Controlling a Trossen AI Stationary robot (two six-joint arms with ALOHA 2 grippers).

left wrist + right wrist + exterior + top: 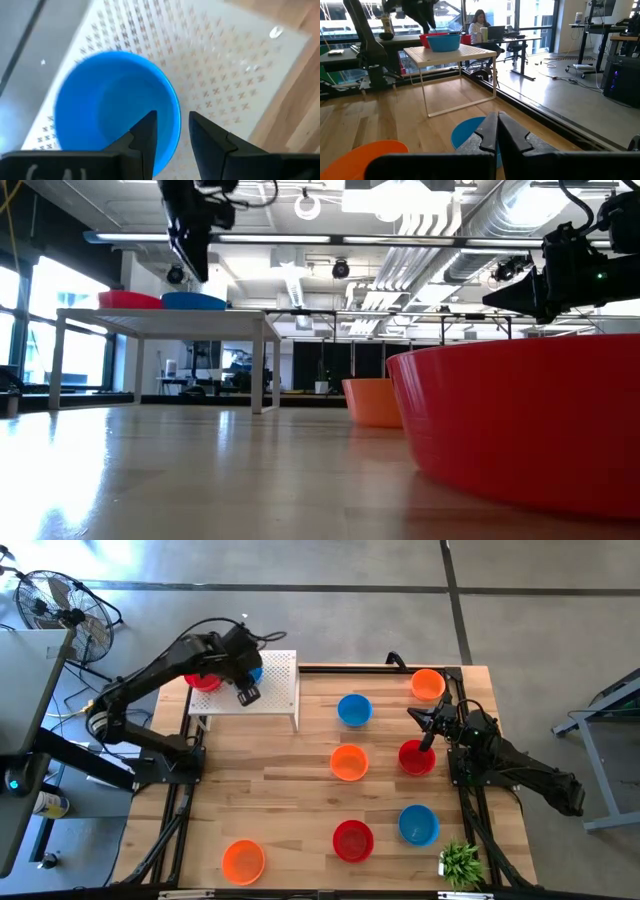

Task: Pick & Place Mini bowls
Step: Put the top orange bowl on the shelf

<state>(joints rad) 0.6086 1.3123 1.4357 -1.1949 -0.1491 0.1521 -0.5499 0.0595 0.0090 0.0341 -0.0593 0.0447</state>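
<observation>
Left gripper (170, 135) hangs over the white stand (280, 690), fingers a little apart above a blue bowl (110, 105), clear of its rim. A red bowl (204, 681) sits beside it on the stand, partly hidden by the arm. Over on the right, the right gripper (424, 720) is poised above the table (290, 800) between an orange bowl (428, 684) and another red bowl (416, 757), fingers closed together and holding nothing. Across the wood lie more bowls: blue (354, 710) near the stand, orange (349, 762) in the middle, red (352, 840) and blue (418, 824) toward the front, orange (243, 860) at the front left. A small green plant (460, 862) stands at the front right corner. In the right wrist view a person (479, 22) sits at a desk in the room beyond.
</observation>
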